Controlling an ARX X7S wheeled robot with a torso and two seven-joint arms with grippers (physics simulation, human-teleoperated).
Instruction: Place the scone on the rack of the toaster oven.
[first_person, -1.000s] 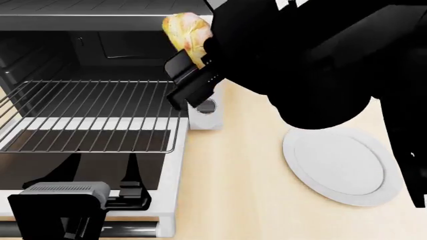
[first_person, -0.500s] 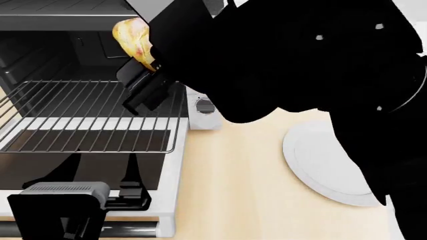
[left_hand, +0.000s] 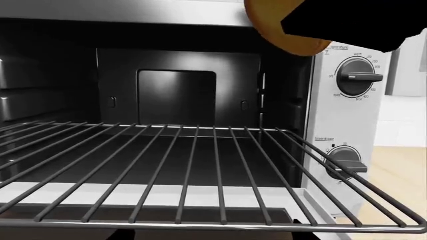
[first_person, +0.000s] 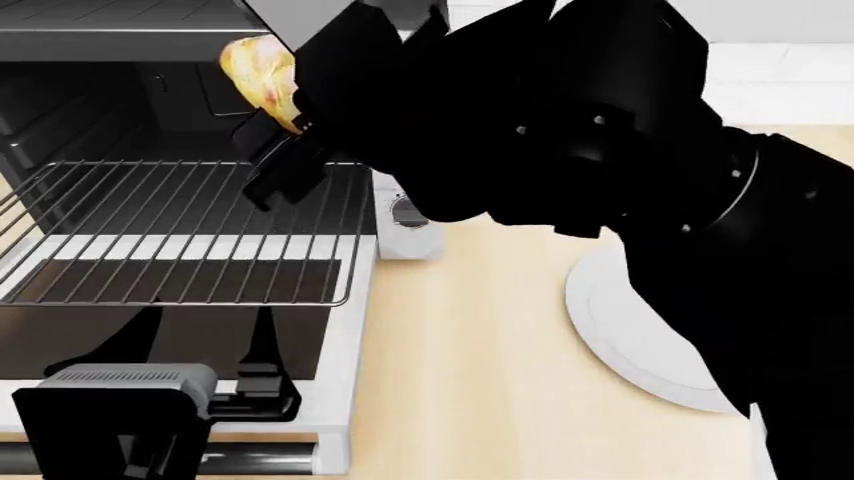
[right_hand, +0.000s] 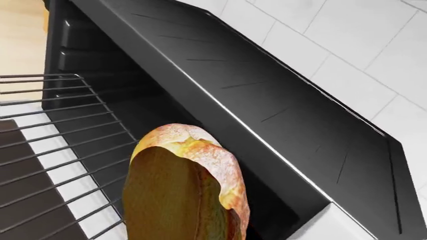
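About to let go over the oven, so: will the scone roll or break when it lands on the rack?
The scone is lumpy rather than round, so it probably settles without rolling. Its cracked crust suggests it may crumble if dropped from height. The rack wires sit close together, so it is unlikely to slip through.

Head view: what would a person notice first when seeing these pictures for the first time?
The golden scone, held in the right gripper above the pulled-out rack at the mouth of the toaster oven. The black arm fills much of the view, partly covering a white plate on the wooden counter.
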